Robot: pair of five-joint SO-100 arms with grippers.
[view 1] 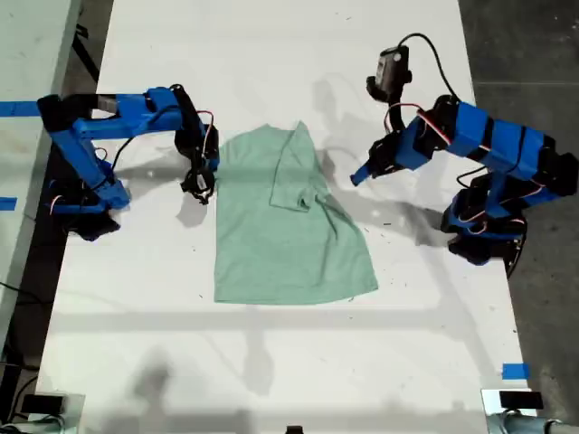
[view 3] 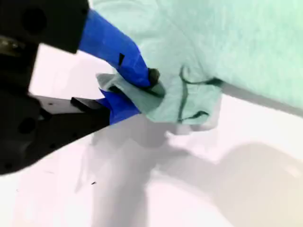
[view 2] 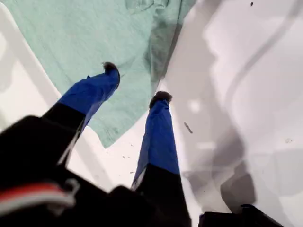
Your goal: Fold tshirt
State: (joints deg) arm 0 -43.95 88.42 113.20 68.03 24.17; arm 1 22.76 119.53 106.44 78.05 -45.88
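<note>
1. The tshirt [view 1: 285, 226] lies mid-table, partly folded: one side is flipped over onto the body, so a sleeve sits on top.
2. My second gripper [view 3: 135, 92] is clamped on a bunched bit of the cloth edge, at the shirt's side towards the exterior view's left.
3. My first gripper [view 2: 137, 82] hangs over the table [view 1: 271, 380] with its jaws spread, holding nothing, on the exterior view's right.

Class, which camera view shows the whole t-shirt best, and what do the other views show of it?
The exterior view: the whole t-shirt lies partly folded on the white table. The first wrist view shows one edge beyond open jaws; the second wrist view shows a pinched bunch in nearly closed jaws and a wide stretch of the shirt body beyond.
</note>
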